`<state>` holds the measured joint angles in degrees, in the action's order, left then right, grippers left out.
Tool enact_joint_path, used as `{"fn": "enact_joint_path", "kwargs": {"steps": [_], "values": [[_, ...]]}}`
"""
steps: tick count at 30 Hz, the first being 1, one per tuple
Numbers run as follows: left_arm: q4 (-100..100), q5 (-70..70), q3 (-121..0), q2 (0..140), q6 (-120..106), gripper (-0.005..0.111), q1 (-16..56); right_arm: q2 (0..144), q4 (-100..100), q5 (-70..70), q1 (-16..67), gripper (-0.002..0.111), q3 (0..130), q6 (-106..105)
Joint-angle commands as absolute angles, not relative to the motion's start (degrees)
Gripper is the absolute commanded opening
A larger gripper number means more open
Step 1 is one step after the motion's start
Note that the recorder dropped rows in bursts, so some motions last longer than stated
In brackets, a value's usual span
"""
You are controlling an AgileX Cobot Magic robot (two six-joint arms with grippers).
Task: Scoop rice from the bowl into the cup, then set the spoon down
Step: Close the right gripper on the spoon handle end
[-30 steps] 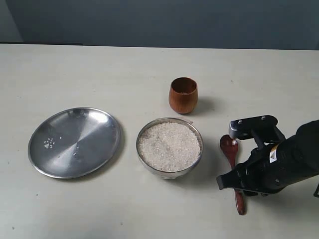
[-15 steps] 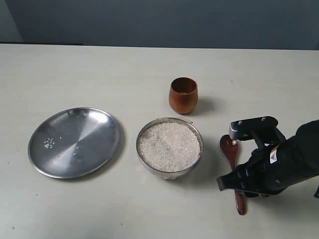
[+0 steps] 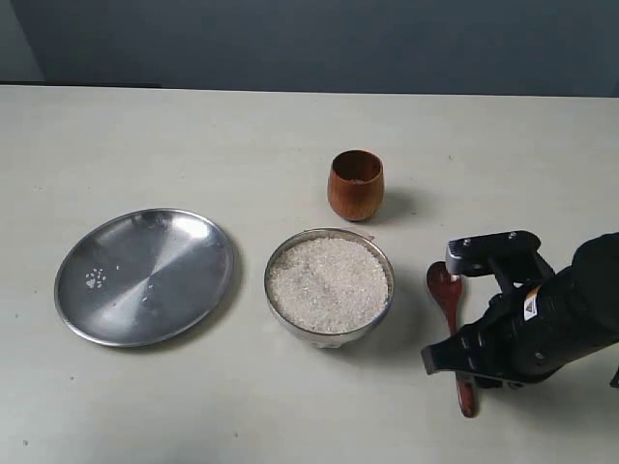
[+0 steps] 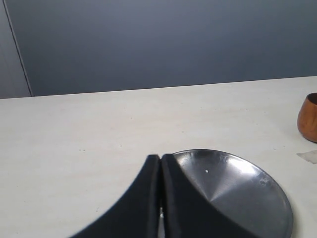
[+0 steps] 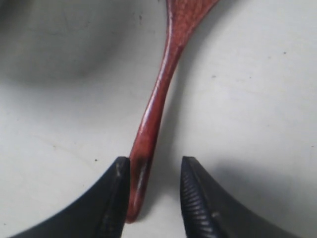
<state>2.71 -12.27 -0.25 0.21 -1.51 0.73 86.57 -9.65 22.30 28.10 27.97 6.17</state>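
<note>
The dark wooden spoon (image 3: 446, 288) lies on the table to the right of the steel bowl (image 3: 329, 338), which is full of white rice (image 3: 329, 283). My right gripper (image 3: 466, 372) is low over the handle's near end. In the right wrist view the handle (image 5: 158, 94) runs between the open fingers of the right gripper (image 5: 154, 161). One fingertip (image 5: 119, 171) touches the handle and the other stands apart. The wooden cup (image 3: 355, 188) stands upright behind the bowl. In the left wrist view the left gripper (image 4: 160, 158) is shut on nothing, and the cup's side (image 4: 308, 118) shows at the frame edge.
A wide flat steel plate (image 3: 164, 251) with a small white mark lies left of the bowl, and it also shows past the left fingers as the plate (image 4: 237, 188). A dark wall runs along the table's far edge.
My right gripper has shifted slightly over the spoon handle. The spoon, bowl and cup have not moved.
</note>
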Motion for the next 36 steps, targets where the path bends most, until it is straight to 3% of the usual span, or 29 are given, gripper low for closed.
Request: {"fn": "enact_joint_path", "kwargs": {"steps": [1, 22, 33, 36], "values": [[2.67, -11.88, 0.0, 0.0, -1.52, 0.0, 1.15, 86.55, -9.73, 22.72, 28.13, 0.035, 27.93, 5.91], [2.67, -11.88, 0.0, 0.0, -1.52, 0.0, 1.15, 86.78, -13.15, 19.43, 28.13, 0.035, 27.93, 5.81], [2.67, -11.88, 0.0, 0.0, -1.52, 0.0, 1.15, 93.66, -13.15, 17.0, 28.13, 0.035, 27.93, 5.81], [2.67, -11.88, 0.0, 0.0, -1.52, 0.0, 1.15, 93.8, -12.48, 17.57, 28.13, 0.027, 27.93, 5.81]]}}
